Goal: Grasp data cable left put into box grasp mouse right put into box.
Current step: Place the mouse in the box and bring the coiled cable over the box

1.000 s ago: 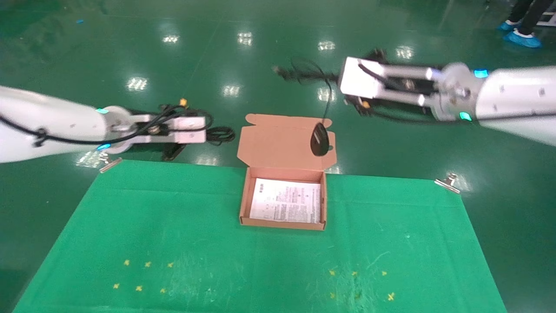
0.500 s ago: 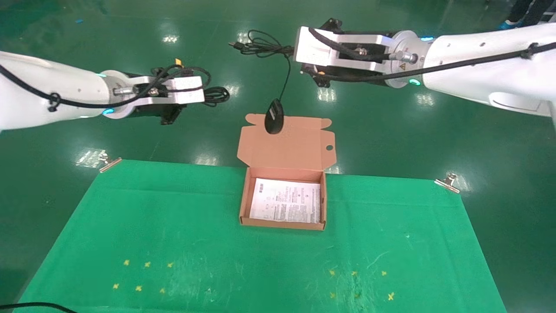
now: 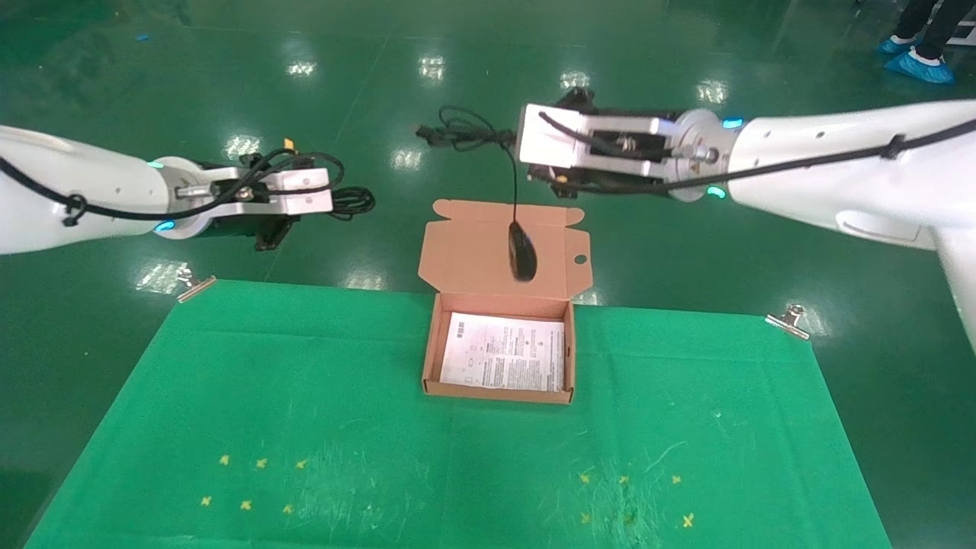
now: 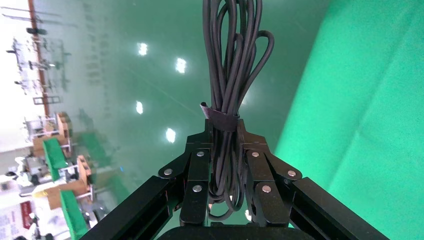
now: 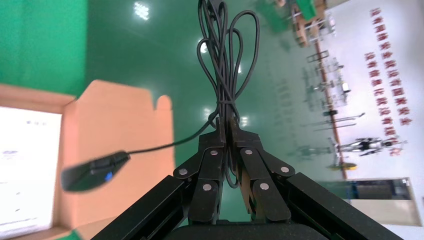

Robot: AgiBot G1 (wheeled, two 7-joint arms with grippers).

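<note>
Beyond the counter's (image 3: pixel 229 396) far edge, right gripper (image 5: pixel 227 131) fingers pinched the cord bundle (image 3: pixel 461 133), mouse (image 3: pixel 522 252) dangled over the box (image 3: pixel 497 393) flap, left gripper (image 4: pixel 223 137) fingers clamped the coiled cable (image 4: pixel 232 65), far left.

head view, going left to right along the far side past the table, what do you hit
left gripper shut on a bundled black data cable → small black oval mouse dangling before the brown cardboard box flap → right gripper pinching its cord

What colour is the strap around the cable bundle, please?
Black, like the cable bundle it wraps; the strap shows best in the left wrist view.
</note>
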